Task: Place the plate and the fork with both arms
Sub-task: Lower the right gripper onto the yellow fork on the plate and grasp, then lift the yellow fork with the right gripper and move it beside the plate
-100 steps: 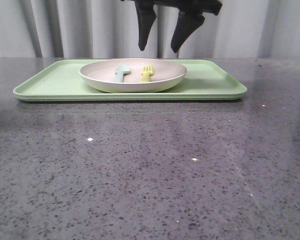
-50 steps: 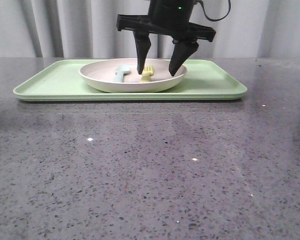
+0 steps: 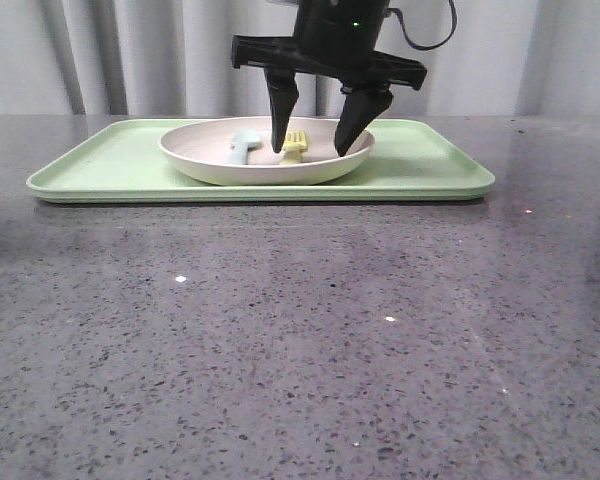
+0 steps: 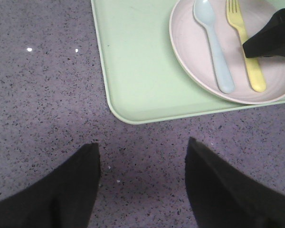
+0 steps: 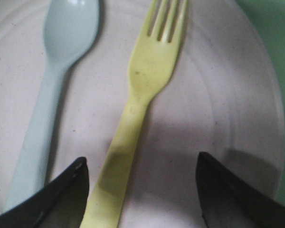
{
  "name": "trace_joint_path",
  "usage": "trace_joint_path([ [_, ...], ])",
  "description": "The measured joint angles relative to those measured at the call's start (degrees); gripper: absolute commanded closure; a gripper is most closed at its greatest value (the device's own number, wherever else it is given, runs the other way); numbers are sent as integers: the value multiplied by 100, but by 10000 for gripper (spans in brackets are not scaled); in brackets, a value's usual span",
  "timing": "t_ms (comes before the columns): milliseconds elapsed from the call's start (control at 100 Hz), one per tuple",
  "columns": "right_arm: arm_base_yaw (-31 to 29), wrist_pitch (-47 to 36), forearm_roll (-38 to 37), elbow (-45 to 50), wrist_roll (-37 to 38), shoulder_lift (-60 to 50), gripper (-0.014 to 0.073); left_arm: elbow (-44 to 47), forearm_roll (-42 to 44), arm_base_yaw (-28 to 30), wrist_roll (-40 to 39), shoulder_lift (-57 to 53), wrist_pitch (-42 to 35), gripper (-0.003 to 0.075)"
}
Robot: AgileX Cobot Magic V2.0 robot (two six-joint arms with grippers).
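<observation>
fork [image 5: 142,90]: small, yellow, lay in pale plate [image 3: 220,165] beside blue spoon [image 5: 57,71]
right gripper [image 3: 312,150]: spread apart, empty, fingers astride fork handle
left gripper [image 4: 142,190]: spread apart, empty

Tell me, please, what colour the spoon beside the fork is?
Pale blue spoon; clearest in the right wrist view.

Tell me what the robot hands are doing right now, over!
Right gripper open, fingers down in the plate either side of the yellow fork. Left gripper open, over bare table. Blue spoon lies right beside the fork.
</observation>
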Motion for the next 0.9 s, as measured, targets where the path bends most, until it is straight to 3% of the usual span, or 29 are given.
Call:
trace_joint_path([
  [580,83,10,-9,-33,0,122,110,0,0,0,0,0,0,335],
  [900,83,32,-9,-33,0,122,384,0,0,0,0,0,0,335],
])
